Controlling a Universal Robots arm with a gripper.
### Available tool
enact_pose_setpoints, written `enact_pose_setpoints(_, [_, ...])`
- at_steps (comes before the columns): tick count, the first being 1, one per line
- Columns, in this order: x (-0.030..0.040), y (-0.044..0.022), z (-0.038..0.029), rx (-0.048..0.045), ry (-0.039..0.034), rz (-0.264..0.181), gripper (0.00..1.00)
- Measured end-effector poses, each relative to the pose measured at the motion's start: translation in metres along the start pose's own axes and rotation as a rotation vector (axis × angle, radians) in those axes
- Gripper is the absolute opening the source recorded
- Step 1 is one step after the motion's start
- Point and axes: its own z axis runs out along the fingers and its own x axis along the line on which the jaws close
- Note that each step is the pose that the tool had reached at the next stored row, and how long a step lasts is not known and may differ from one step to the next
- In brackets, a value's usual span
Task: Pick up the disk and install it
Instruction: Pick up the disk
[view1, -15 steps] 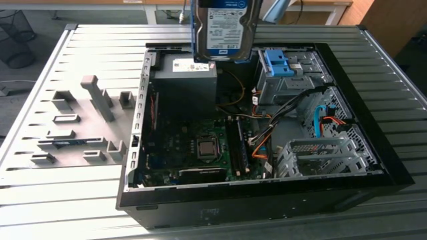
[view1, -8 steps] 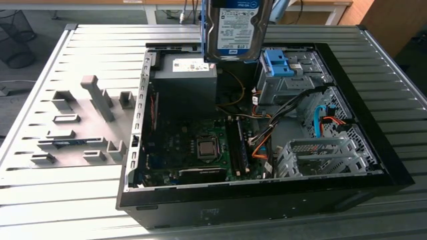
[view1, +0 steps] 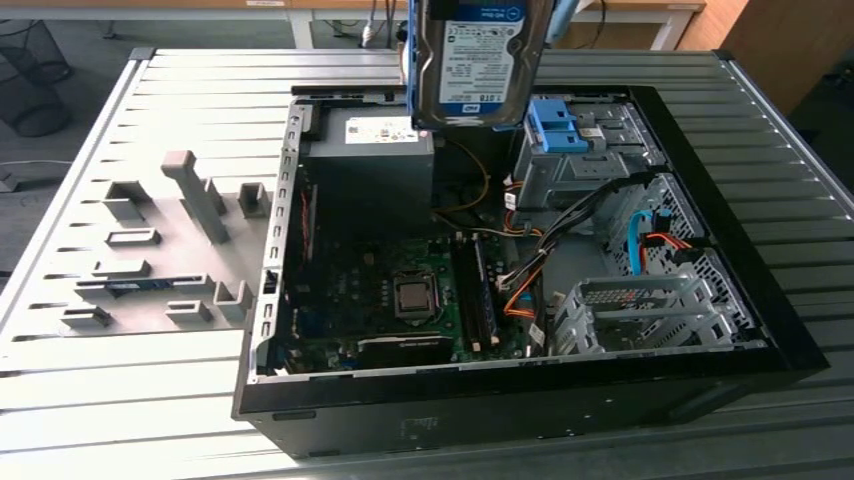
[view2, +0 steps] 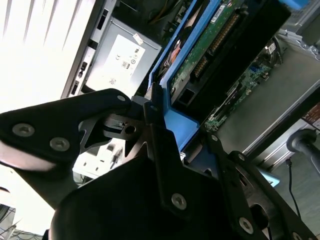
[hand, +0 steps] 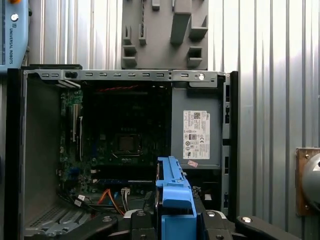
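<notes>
The disk (view1: 474, 60) hangs upright above the back of the open computer case (view1: 534, 395), its white-and-blue label facing the exterior camera. Blue rails run along its edges. In the first wrist view my gripper (hand: 175, 220) is shut on the disk (hand: 174, 192), with a black finger on each side of the blue rail. The second wrist view shows the disk's green circuit-board side (view2: 210, 45) and the black fingers (view2: 155, 125) clamped on its blue rail. Directly below the disk lie the case's interior and motherboard (view1: 400, 290).
A dark grey box with a white sticker (view1: 367, 160) sits in the case's back corner. A bare blue bracket (view1: 554, 125) stands in the drive bay beside it, with cables and metal cages toward the exterior view's right. A grey fixture plate (view1: 160, 250) lies on the slatted table.
</notes>
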Motion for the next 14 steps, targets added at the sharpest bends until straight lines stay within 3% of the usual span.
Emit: enact_pose_setpoints(14, [0.0278,-0.0003,0.0,0.0,0.0002,0.001,0.37])
